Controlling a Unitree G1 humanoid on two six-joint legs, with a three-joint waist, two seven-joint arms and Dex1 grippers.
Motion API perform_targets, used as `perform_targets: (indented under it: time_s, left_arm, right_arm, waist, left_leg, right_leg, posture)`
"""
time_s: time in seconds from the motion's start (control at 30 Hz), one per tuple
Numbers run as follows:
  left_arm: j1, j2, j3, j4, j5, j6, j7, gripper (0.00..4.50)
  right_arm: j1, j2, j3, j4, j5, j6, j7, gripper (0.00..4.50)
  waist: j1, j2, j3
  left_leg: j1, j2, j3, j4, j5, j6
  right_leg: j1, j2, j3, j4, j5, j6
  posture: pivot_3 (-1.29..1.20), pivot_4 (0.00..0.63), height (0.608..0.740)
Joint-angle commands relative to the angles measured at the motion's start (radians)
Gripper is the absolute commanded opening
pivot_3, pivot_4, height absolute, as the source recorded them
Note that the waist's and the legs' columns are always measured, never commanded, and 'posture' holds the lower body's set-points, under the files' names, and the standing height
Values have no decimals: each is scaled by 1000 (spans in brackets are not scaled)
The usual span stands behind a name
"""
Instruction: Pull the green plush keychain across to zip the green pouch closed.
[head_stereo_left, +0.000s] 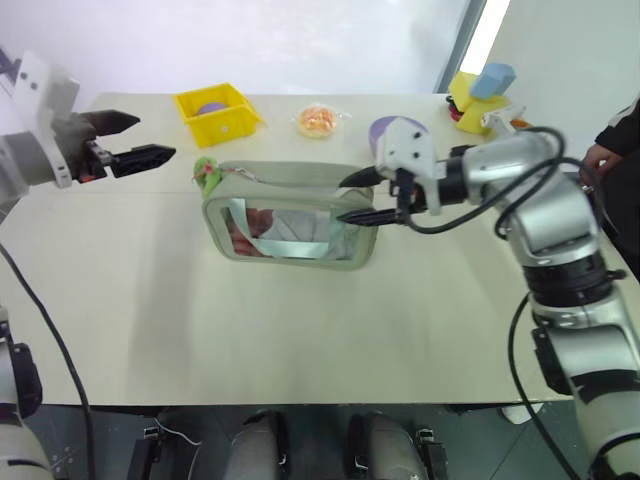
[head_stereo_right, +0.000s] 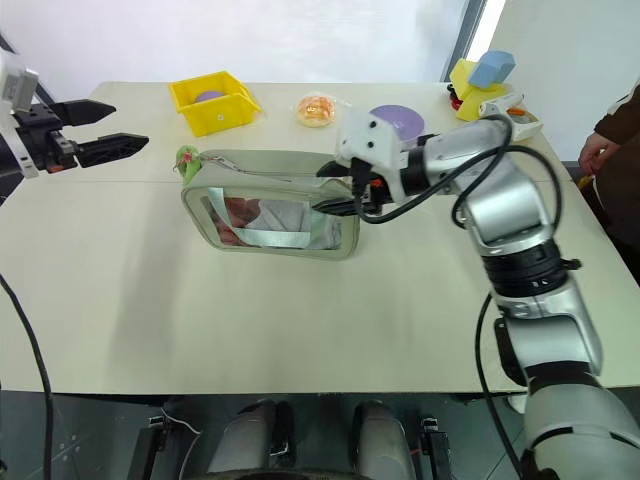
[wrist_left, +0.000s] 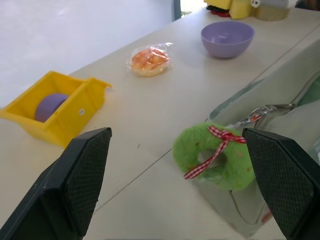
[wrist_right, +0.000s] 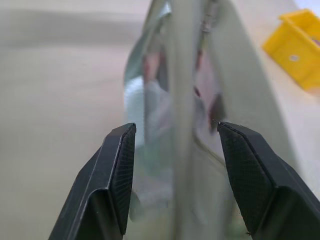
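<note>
Reaching in from the right, the right arm bends at the elbow and stretches its forearm leftward over the table, ending with the right gripper at the right end of the green pouch. Its two black fingers are parted, one above the other, with that end of the pouch between them; the right wrist view shows the fabric edge running up through the gap, touching neither pad clearly.

On the left, the left arm is held out above the table's left edge, its left gripper pointing rightward and roughly level, fingers spread wide and holding nothing. It hangs a little apart from the green plush keychain, which sits at the pouch's far-left corner, a red-and-white checked ribbon tied on it.

The pouch stands upright near the table's middle. Beyond it lie a yellow bin, a wrapped snack and a purple bowl.
</note>
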Motion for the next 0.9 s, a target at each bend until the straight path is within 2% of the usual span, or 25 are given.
perform_targets:
  time_s: [0.03,0.23,0.33,0.43,0.47,0.7,0.9]
  left_arm:
    - [-26,27,14,8,13,-29,-13,4500]
    - [-46,3,-12,57,39,-62,-25,4500]
    - [-48,-1,-13,72,45,-68,-30,4500]
    - [-35,-29,-20,91,56,-85,-11,4500]
    - [-30,-45,-22,98,58,-86,-3,4500]
    - [-12,-132,-33,105,62,-93,9,4500]
    - [-26,-194,-78,193,109,-178,2,4500]
  right_arm:
    - [33,-19,-18,-48,20,2,-20,2668]
    - [110,-15,31,-1,-29,-101,-50,2668]
    - [111,-20,33,14,-30,-117,-51,1814]
    - [116,-27,42,37,-47,-173,-47,313]
    - [117,-27,44,40,-50,-187,-43,38]
    - [117,-16,51,34,-46,-210,-23,38]
    - [103,1,56,41,-44,-202,-19,38]
  waist:
    - [-2,-1,0]
    - [-1,-1,0]
    - [-1,-1,0]
    - [0,-1,0]
    - [2,-1,0]
    - [0,-1,0]
    - [-1,-1,0]
  left_leg:
    - [0,0,0,0,0,0]
    - [0,0,0,0,0,0]
    - [0,0,0,0,0,0]
    - [0,0,0,0,0,0]
    - [0,0,0,0,0,0]
    - [0,0,0,1,0,0]
    - [1,0,0,1,0,0]
  right_leg:
    - [0,0,0,0,0,0]
    - [0,0,0,0,0,0]
    - [0,0,0,0,0,0]
    - [0,0,0,0,0,0]
    - [1,0,0,0,0,0]
    - [1,0,0,0,0,0]
    - [1,0,0,0,0,0]
  posture:
    - [0,150,739]
    - [0,150,739]
    - [0,150,739]
    - [0,150,739]
    - [0,150,739]
    - [0,150,739]
    - [0,150,739]
